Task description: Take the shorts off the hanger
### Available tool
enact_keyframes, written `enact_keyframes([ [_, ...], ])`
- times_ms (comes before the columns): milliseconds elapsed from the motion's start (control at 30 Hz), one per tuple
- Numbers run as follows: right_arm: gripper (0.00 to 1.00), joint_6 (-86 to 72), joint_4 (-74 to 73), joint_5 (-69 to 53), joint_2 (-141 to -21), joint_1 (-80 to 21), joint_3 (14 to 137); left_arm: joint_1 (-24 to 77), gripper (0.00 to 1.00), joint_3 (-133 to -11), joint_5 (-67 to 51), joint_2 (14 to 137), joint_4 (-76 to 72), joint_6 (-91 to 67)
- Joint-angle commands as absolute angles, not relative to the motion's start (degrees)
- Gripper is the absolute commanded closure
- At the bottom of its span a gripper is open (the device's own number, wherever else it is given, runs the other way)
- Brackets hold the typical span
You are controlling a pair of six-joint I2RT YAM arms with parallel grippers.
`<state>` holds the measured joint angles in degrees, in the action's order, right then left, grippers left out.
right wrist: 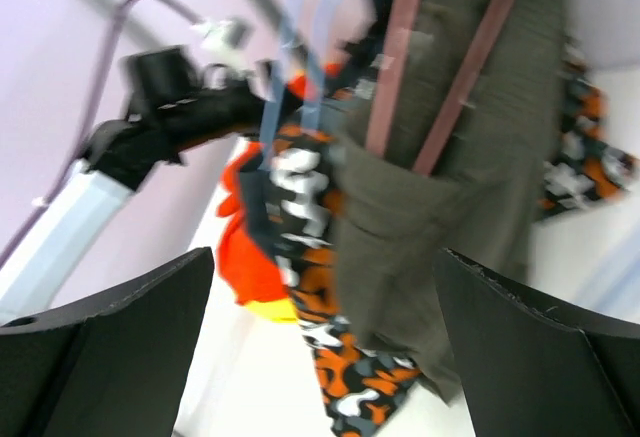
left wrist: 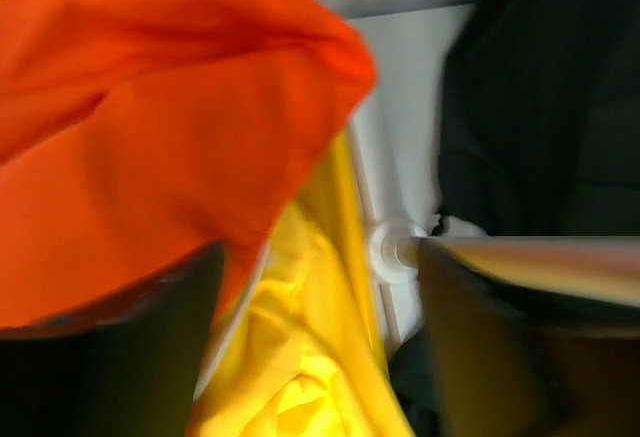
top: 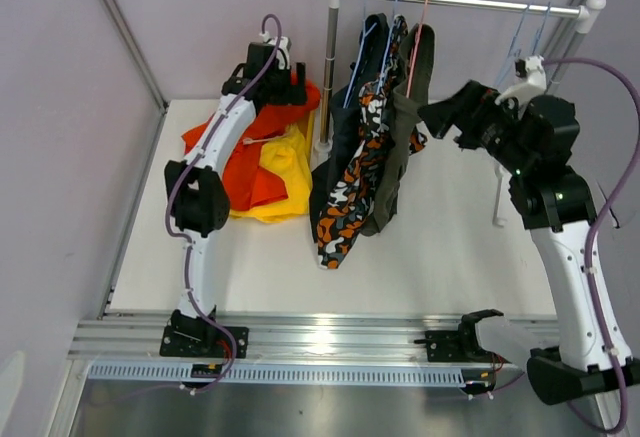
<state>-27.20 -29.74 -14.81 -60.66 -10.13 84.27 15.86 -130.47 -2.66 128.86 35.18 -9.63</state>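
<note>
Olive-grey shorts hang top-to-bottom just frame-left of the wide-open right gripper, far nearer it than the left gripper.

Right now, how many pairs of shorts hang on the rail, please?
3: navy-black pair at left, camouflage pair in the middle, olive-grey pair at right; another could hide between them.

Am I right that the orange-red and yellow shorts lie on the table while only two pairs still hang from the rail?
Not quite: three pairs hang, navy, camouflage and olive, as the top view shows. The orange-red and yellow shorts do lie on the table.
</note>
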Motion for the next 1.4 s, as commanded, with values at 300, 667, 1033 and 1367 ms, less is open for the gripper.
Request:
enact_keyframes([
  [300, 0.01, -19.9, -25.2, -1.3, -79.4, -20.7, 106.2, 20.1, 0.01, -102.8, -1.4, 91.2, 27.1, -9.8],
  [667, 0.28, -17.5, -24.0, 12.0, -88.1, -20.6, 108.5, 20.2, 0.01, -71.4, -6.2, 61.5, 23.7, -10.6],
  [1033, 0.56, -18.2, -21.7, 14.6, -95.0, -20.7, 111.3, 20.2, 0.01, -63.0, -5.6, 52.6, 23.9, -8.5],
  [1367, 1.00, -18.1, -24.3, 15.6, -99.1, -20.8, 116.6, 20.5, 0.01, -61.3, -12.1, 51.1, 22.1, -9.7],
])
